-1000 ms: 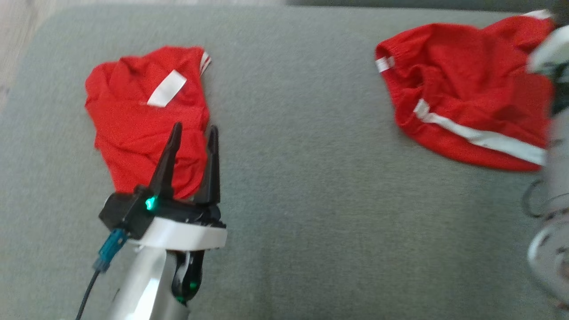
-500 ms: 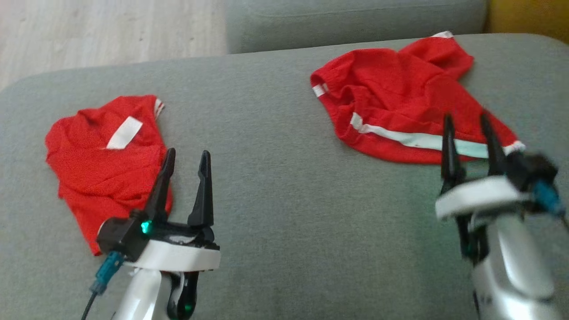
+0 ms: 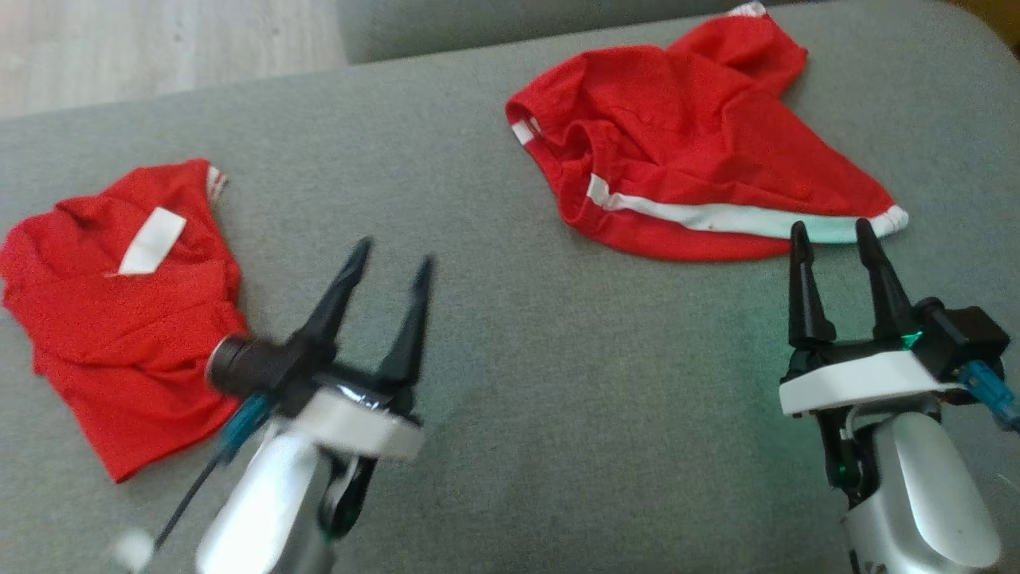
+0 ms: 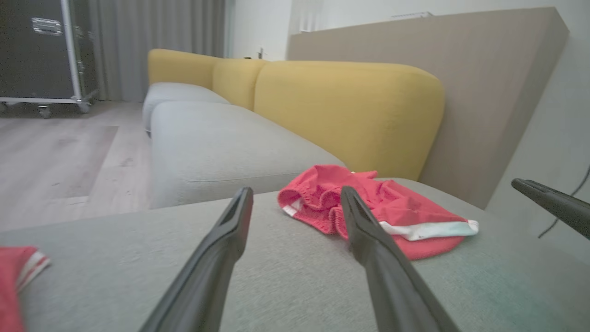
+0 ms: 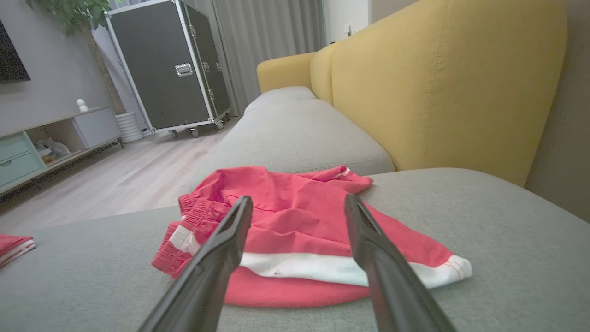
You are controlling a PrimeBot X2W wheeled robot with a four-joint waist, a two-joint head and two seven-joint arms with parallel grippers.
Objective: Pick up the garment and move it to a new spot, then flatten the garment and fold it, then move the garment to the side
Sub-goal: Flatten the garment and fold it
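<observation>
The red shorts [image 3: 701, 159] are thin matt cloth with a gathered waistband and a smooth white band. The grey sofa seat [image 3: 558, 359] is coarse woven fabric. My jaws look matt black plastic, my right forearm shell [image 3: 932, 478] glossy silver-white.

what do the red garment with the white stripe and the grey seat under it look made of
Crumpled red garment with a white stripe: matte, probably synthetic sports knit; it drapes in soft folds with a gathered waistband. Grey seat cushion: matte woven upholstery fabric, fine flecked weave.
</observation>
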